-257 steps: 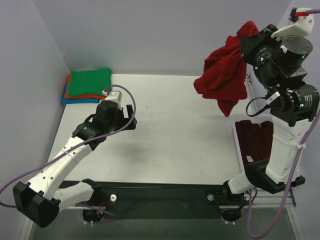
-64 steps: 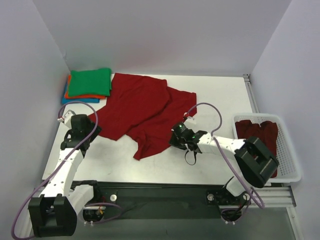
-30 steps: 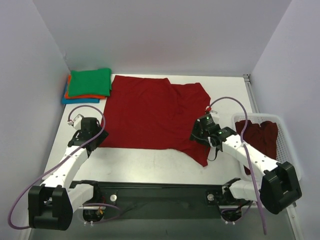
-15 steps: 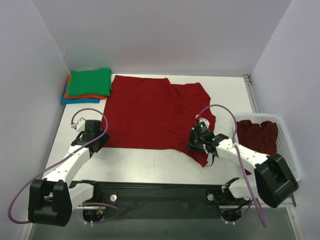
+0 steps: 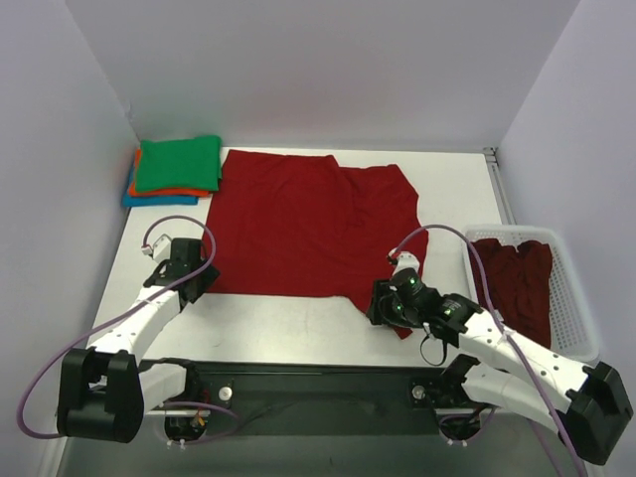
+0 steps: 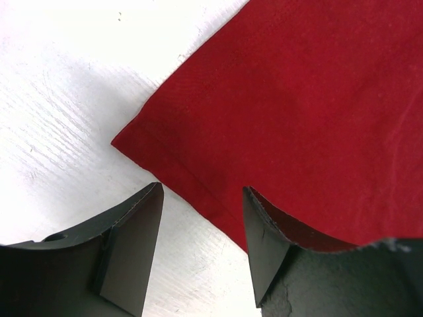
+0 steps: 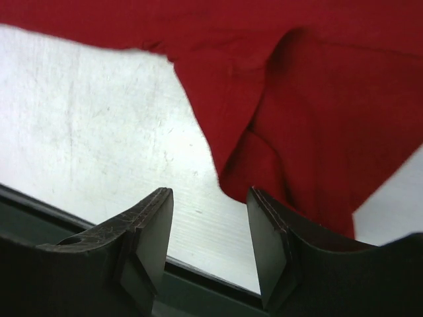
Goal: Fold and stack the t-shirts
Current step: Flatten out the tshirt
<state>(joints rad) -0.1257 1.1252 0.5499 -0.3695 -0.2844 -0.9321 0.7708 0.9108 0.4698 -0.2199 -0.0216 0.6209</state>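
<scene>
A dark red t-shirt (image 5: 308,224) lies spread flat on the white table, with a loose flap hanging toward the near edge at its lower right. My left gripper (image 5: 204,282) sits at the shirt's near left corner (image 6: 297,112). It is open (image 6: 201,198), with the hem running between the fingers and nothing clamped. My right gripper (image 5: 380,303) is at the lower right flap (image 7: 297,119), open (image 7: 210,201) over bare table just beside the cloth's edge. Folded t-shirts, green (image 5: 179,164) over orange and blue, are stacked at the back left.
A white slotted basket (image 5: 586,338) at the right holds more dark red shirts (image 5: 512,283). The table's dark front rail (image 7: 198,290) runs just below the right gripper. Walls close in at the left, back and right.
The right gripper has slid toward the near edge along the shirt's lower right flap, closing partway and opening again. The left gripper has barely moved. The shirt lies as before.
</scene>
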